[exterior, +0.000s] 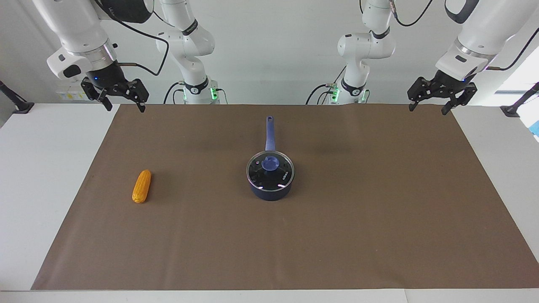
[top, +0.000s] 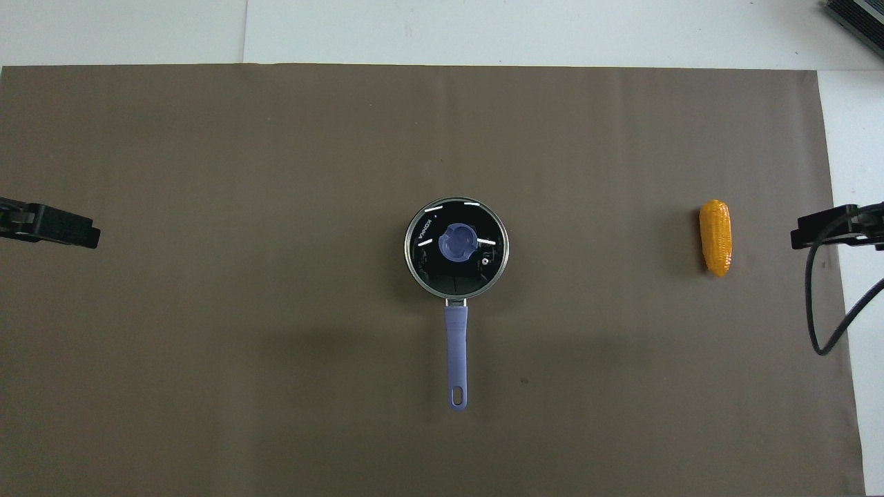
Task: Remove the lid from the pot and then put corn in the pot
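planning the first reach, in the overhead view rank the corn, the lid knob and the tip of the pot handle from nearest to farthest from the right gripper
From the right gripper, raised at its own end of the table:
1. The corn, lying toward the right arm's end.
2. The lid knob, mid-table, on the lid on the pot.
3. The pot handle tip, pointing toward the robots.

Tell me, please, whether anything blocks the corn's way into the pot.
Yes: the lid sits on the pot, covering its opening, so it must come off first. Between the corn and the pot only bare brown mat shows; nothing else stands there.
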Controlling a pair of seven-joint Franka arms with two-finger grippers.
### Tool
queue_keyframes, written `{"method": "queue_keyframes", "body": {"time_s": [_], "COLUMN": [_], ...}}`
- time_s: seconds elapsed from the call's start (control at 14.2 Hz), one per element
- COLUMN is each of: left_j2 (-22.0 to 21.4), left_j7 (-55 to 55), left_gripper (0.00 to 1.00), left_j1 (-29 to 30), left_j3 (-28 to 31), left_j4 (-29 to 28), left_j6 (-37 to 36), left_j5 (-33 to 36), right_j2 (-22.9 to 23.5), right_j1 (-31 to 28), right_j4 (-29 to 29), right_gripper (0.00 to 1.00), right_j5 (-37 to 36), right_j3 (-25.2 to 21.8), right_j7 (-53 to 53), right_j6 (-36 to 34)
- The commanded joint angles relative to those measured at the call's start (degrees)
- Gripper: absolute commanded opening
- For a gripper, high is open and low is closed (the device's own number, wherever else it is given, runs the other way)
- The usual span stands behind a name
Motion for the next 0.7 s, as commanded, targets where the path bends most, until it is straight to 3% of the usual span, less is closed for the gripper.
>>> {"method": "queue_keyframes", "body": {"time_s": [0.0, 0.63], "left_j2": [-0.65, -1.18], "left_j7": [1.20, -0.65], "left_gripper": [1.00, 1.00], "left_j1": [0.92, 0.92], "left_j3": [-0.39, -0.39], "left_j4": [-0.92, -2.07], "left_j6": [0.48, 1.27], "left_j5": [-0.13, -0.22], "right_j2": [0.39, 0.39], "right_j1": [-0.14, -0.14], "right_j4": [0.65, 0.65], "right_gripper": [1.00, 1.00], "right_j5": [-0.18, -0.18], "right_j3": [0.34, 0.34], "right_j7": [0.26, 0.18], "right_j6": [-0.74, -0.74]}}
